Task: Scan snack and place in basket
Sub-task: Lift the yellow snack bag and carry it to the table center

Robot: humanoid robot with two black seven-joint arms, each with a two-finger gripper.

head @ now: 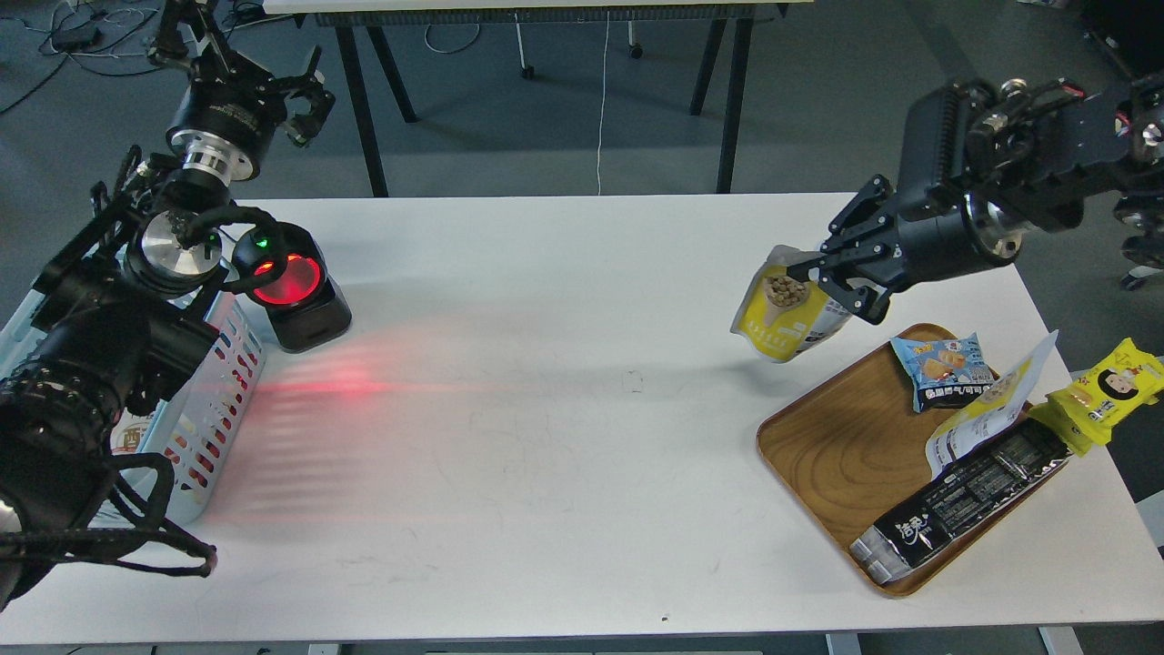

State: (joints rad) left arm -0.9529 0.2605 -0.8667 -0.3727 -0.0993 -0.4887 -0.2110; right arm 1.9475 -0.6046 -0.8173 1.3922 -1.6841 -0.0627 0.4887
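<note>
The snack (784, 316) is a yellow-and-white pouch picturing tan balls. My right gripper (827, 277) is shut on its top and holds it in the air above the table, left of the wooden tray. The light blue slotted basket (218, 400) stands at the table's left edge, mostly hidden behind my left arm. My left gripper (305, 91) is raised beyond the table's far left corner with its fingers apart and nothing in them.
A black scanner (296, 291) with a red glowing window stands by the basket and casts red light on the table. The brown wooden tray (837, 455) at right holds a small blue packet (943, 368), a white-backed pouch (987, 409) and a long black pack (964, 500). A yellow packet (1105, 391) lies at its right edge.
</note>
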